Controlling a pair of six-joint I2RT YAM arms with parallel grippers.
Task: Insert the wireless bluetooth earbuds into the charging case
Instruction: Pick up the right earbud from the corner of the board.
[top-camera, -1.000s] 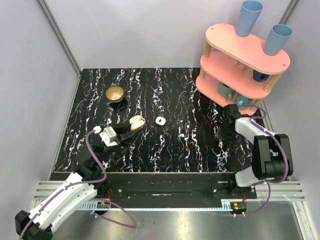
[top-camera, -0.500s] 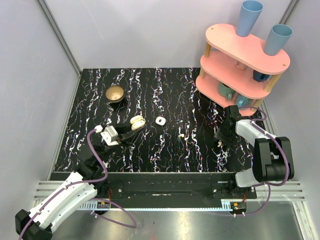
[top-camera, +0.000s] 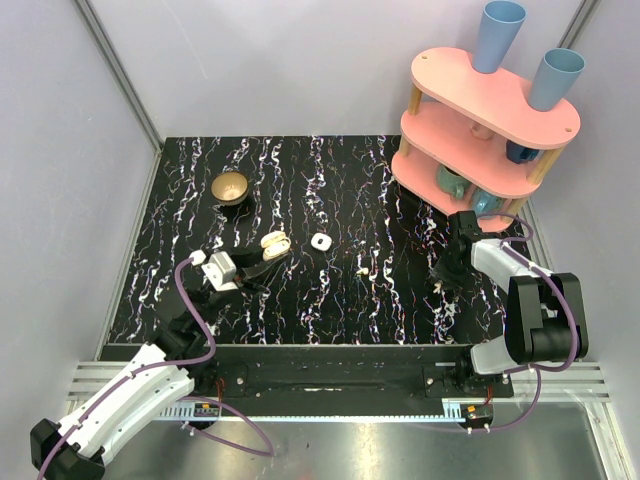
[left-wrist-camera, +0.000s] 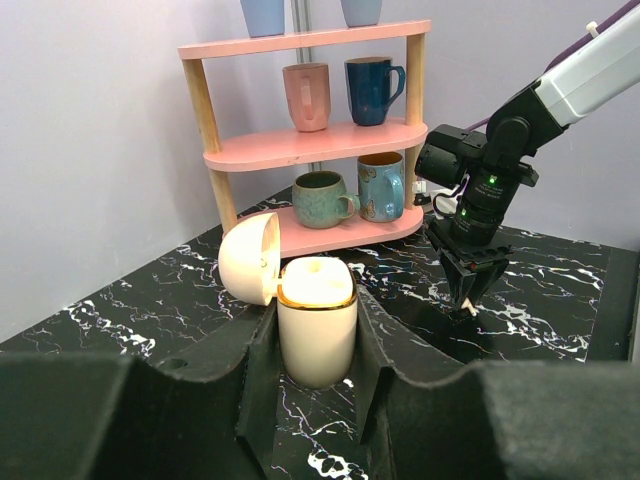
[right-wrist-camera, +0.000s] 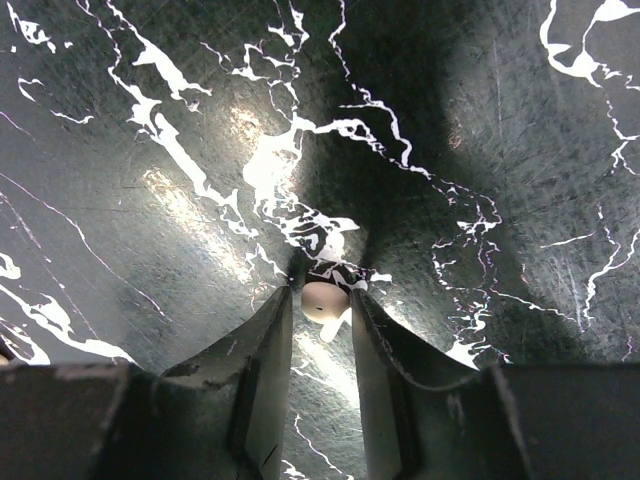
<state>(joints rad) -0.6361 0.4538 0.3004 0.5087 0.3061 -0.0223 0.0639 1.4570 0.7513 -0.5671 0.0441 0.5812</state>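
Note:
A cream charging case (left-wrist-camera: 317, 330) stands upright with its lid (left-wrist-camera: 248, 258) swung open, and my left gripper (left-wrist-camera: 315, 350) is shut on its body. From above, this case (top-camera: 273, 243) sits left of centre on the table. A tiny cream earbud (right-wrist-camera: 322, 300) lies on the marbled top between the fingertips of my right gripper (right-wrist-camera: 322, 312). The jaws stand narrow around it, the right finger (right-wrist-camera: 375, 340) touching it and the left a sliver away. The right gripper (top-camera: 441, 281) is low at the table's right side. Another earbud (top-camera: 360, 270) lies loose near the middle.
A small white case (top-camera: 320, 241) rests near the centre. A brass bowl (top-camera: 231, 187) sits at the back left. A pink three-tier shelf (top-camera: 480, 125) with mugs and blue cups fills the back right, close behind the right arm.
The right gripper's jaws have narrowed around the earbud on the table. The left gripper and its case have not moved.

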